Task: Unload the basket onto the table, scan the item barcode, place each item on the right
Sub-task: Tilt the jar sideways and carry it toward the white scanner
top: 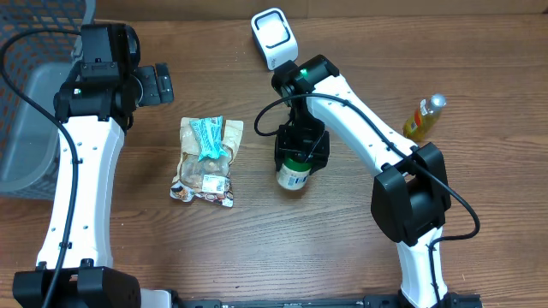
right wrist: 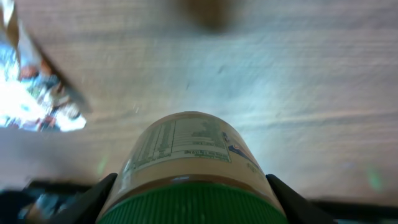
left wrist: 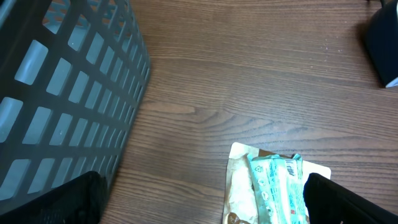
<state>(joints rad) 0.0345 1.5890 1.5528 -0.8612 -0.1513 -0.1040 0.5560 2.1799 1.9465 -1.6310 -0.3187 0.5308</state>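
Note:
A jar [top: 293, 177] with a green lid and a tan label sits between the fingers of my right gripper [top: 300, 152] at mid-table. In the right wrist view both fingers press the sides of the jar [right wrist: 186, 149] at the lid, so the right gripper [right wrist: 193, 202] is shut on it. I cannot tell whether the jar rests on the table. The white scanner [top: 272, 36] stands at the back, beyond that arm. My left gripper [top: 161, 84] hangs open at the far left with nothing between its fingers [left wrist: 81, 199].
A snack packet with a teal wrapper [top: 206, 159] lies left of the jar; the left wrist view shows the snack packet [left wrist: 270, 186] too. A grey mesh basket [top: 34, 128] stands at the left edge. A yellow bottle [top: 425, 117] lies at the right.

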